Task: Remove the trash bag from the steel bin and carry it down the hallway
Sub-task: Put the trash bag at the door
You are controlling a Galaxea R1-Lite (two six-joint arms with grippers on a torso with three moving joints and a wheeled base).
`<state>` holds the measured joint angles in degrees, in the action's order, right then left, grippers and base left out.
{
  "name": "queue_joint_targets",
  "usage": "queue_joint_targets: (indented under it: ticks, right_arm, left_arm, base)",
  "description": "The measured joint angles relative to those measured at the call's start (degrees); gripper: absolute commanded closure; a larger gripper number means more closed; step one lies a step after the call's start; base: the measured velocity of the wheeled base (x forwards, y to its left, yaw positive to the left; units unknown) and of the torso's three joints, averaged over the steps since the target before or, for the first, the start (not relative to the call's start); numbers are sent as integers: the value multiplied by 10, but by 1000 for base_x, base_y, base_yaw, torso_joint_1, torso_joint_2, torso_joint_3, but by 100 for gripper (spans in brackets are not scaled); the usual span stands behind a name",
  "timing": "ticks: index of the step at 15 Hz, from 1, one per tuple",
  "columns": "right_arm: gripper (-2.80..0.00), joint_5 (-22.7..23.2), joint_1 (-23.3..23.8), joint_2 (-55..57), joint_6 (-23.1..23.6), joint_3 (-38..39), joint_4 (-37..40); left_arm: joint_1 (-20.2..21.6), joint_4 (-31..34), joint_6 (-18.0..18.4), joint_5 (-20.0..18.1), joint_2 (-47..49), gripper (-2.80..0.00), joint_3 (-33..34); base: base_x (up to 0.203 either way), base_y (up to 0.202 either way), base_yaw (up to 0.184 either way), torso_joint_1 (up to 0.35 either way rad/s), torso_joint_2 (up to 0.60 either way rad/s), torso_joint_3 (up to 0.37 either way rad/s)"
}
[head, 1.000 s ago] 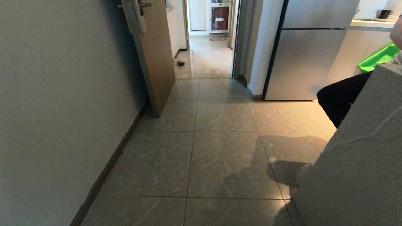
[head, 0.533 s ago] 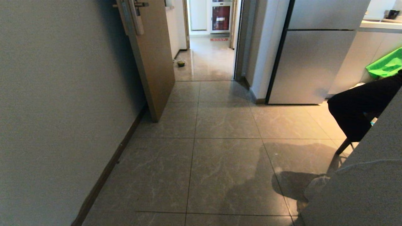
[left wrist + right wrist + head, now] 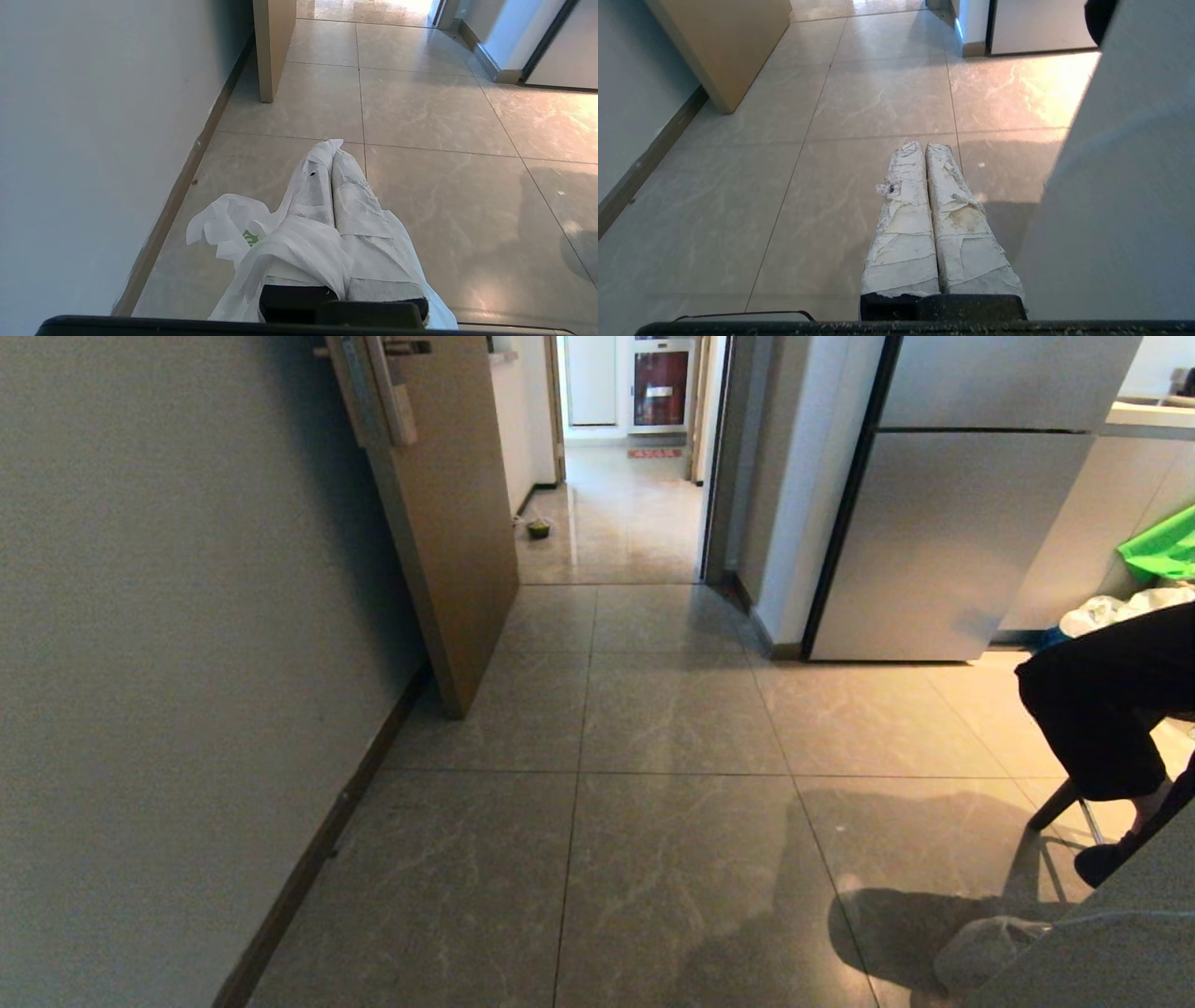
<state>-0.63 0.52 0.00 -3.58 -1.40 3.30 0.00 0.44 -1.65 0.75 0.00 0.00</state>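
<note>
The trash bag (image 3: 285, 247), thin white plastic with a bit of green print, is draped over my left gripper (image 3: 332, 147), whose tape-wrapped fingers are shut on a fold of it above the floor tiles. My right gripper (image 3: 924, 148) is shut with nothing in it, also over the tiles. Neither arm shows in the head view. The steel bin is out of view. The hallway (image 3: 616, 513) with its glossy tiles lies ahead, through the doorway.
A grey wall (image 3: 140, 663) runs along the left, and an open brown door (image 3: 448, 523) leans into the passage. A steel fridge (image 3: 943, 541) stands to the right. A seated person's dark leg (image 3: 1102, 709) and a grey slab (image 3: 1120, 943) are near right. A small dark object (image 3: 538, 528) lies on the hallway floor.
The whole head picture has shifted: the camera has moved forward. The grey slab has slid off toward the lower right, uncovering the person's leg. Both arms have moved forward too.
</note>
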Motion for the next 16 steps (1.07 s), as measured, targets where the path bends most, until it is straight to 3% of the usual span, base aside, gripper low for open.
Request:
queue_joint_targets:
  ticks: [16]
  right_arm:
    - [0, 0, 0, 0, 0, 0, 0]
  left_arm:
    - [0, 0, -2, 0, 0, 0, 0]
  base:
    - [191, 0, 1, 2, 2, 1]
